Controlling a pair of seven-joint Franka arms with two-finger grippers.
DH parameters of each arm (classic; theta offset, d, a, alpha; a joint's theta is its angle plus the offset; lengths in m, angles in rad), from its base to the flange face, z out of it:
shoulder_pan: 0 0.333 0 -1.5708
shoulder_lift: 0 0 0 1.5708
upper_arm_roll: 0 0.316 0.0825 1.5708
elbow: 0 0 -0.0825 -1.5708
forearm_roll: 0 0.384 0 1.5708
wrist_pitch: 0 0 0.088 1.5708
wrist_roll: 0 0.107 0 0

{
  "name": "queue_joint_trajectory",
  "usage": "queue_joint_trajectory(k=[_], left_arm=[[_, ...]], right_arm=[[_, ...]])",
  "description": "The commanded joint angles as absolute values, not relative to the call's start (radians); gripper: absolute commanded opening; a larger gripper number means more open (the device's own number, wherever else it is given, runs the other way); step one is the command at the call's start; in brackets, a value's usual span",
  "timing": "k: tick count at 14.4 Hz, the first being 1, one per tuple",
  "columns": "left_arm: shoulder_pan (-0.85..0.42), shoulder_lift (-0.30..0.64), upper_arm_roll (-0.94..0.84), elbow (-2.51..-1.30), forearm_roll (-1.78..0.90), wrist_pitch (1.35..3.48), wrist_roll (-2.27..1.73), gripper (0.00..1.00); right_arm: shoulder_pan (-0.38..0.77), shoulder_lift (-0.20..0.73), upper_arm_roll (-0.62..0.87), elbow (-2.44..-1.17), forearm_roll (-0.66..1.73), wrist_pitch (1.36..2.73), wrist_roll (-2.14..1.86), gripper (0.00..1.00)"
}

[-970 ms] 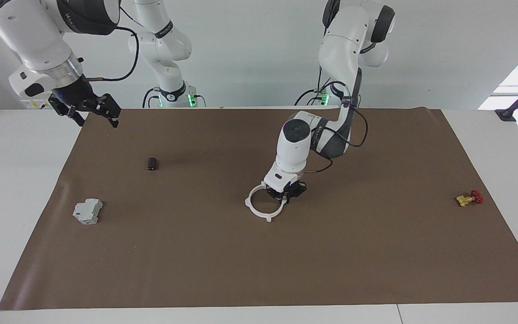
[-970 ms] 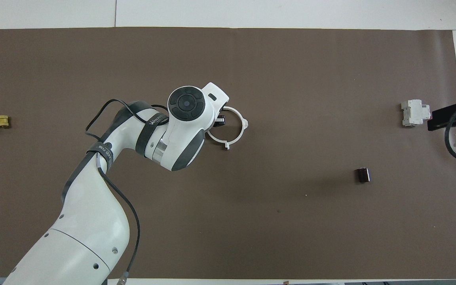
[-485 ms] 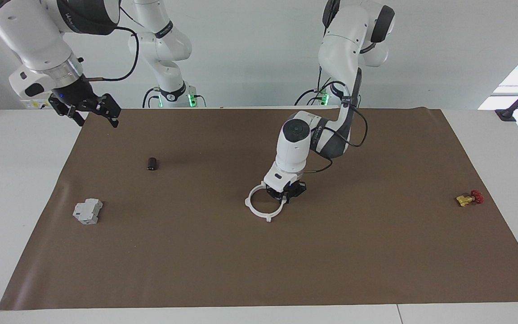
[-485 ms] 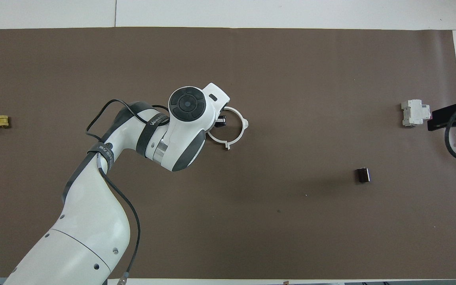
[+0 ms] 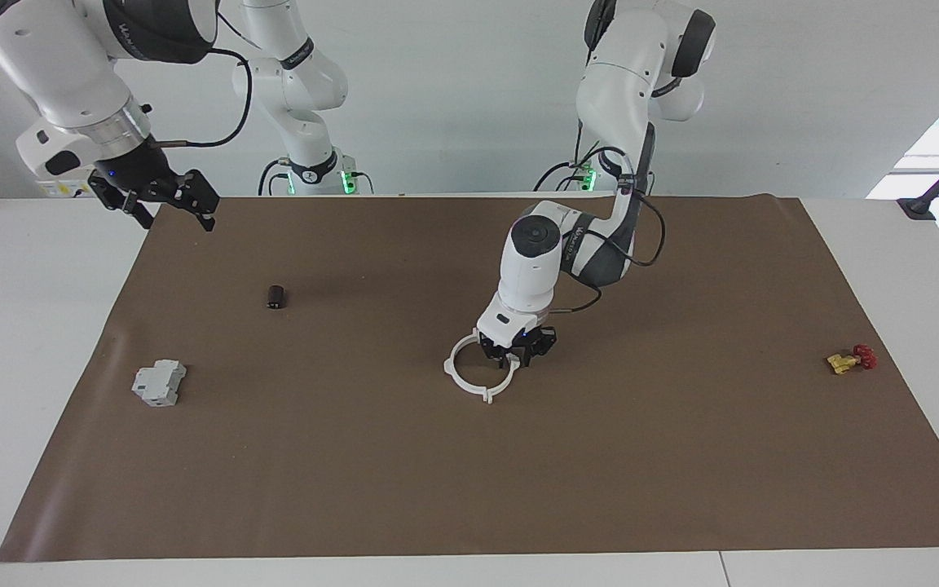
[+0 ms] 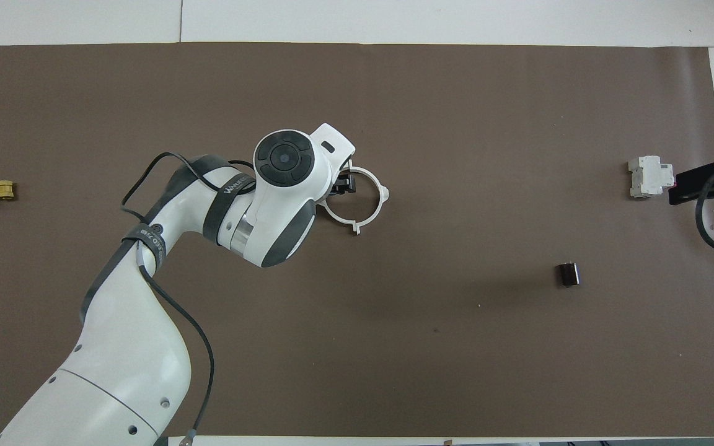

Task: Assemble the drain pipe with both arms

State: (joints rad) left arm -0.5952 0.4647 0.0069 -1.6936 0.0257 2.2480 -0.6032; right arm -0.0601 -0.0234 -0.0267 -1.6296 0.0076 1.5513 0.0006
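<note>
Facing view: the left gripper (image 5: 515,352) is low at the drain pipe (image 5: 469,380) ring's rim, its finger spacing indiscernible; the ring lies mid-desk (image 5: 29,342).

Overhead view: the right gripper (image 6: 698,186), fingers apart, waits beside the grey block (image 6: 647,176). Joining appears finished; release is under way.

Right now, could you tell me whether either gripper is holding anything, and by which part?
It cannot be told: the left gripper is at the thin white plastic ring's rim. The right gripper hangs empty, waiting.
</note>
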Motion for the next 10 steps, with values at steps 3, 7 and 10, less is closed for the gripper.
queue_joint_trajectory(k=[3,7,10], left_arm=[[-0.456,0.218,0.011,-1.848,0.009,2.099,-0.586,1.00],[-0.329,0.115,0.014,-1.887,0.009,2.049,-0.456,1.00],[-0.212,0.033,0.014,-1.885,0.009,1.956,-0.300,1.00]], right_arm=[[-0.071,-0.028,-0.018,-1.629,0.014,1.559,-0.020,1.00],[-0.071,-0.028,-0.018,-1.629,0.014,1.559,-0.020,1.00],[-0.071,-0.029,-0.018,-1.629,0.014,1.559,-0.020,1.00]])
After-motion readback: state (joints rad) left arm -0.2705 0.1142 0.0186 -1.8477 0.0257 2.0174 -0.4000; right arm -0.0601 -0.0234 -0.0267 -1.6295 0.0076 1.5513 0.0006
